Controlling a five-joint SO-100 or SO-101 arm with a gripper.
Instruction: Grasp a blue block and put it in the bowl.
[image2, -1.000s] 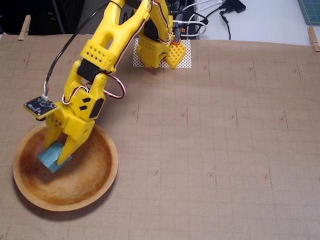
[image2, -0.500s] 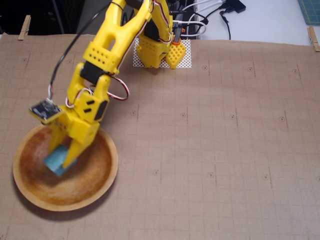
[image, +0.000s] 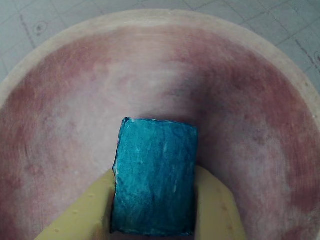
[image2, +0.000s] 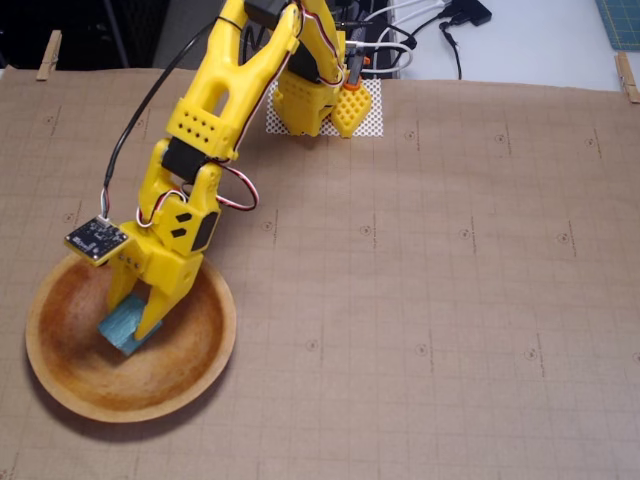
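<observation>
Bowl (image2: 200, 350): wooden, on the counter's (image2: 450, 300) gridded brown mat, lower left in the fixed view.
Contents: only the blue block (image: 155, 175), low over the bowl's mottled inside.
Tool (image2: 133, 325): yellow fingers (image: 217, 210) closed against the block's two sides.

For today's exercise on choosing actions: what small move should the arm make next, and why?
Probably open the fingers. The blue block sits clamped between them, already over the inside of the bowl and low near its floor, so letting go should leave it inside.
</observation>
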